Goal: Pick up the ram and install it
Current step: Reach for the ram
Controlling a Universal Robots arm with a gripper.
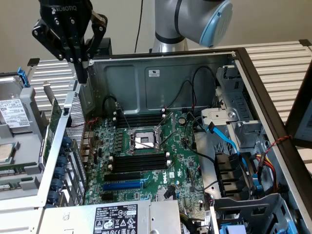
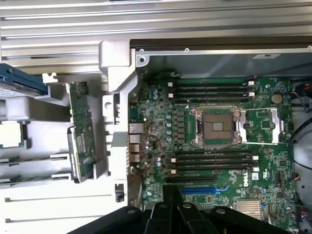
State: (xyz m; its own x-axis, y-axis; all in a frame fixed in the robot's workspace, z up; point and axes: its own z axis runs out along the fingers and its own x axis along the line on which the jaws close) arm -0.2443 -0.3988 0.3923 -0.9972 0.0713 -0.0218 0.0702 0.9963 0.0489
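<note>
Exterior view: one tool (image 1: 83,78), closed tight and empty, hangs near one expansion card standing beside the case (image 1: 161,83).

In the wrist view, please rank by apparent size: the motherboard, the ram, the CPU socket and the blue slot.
1. motherboard
2. CPU socket
3-4. ram and blue slot: both thin strips, so unranked

A plain beige wall (image 1: 273,22) closes the back of the exterior view, evenly lit, with a thin black cable (image 1: 141,22) hanging down in front of it. Below it lies the desk (image 1: 280,63), a pale metal surface of parallel ribbed slats. A dark panel (image 1: 303,109) stands at the exterior view's right edge.
</note>
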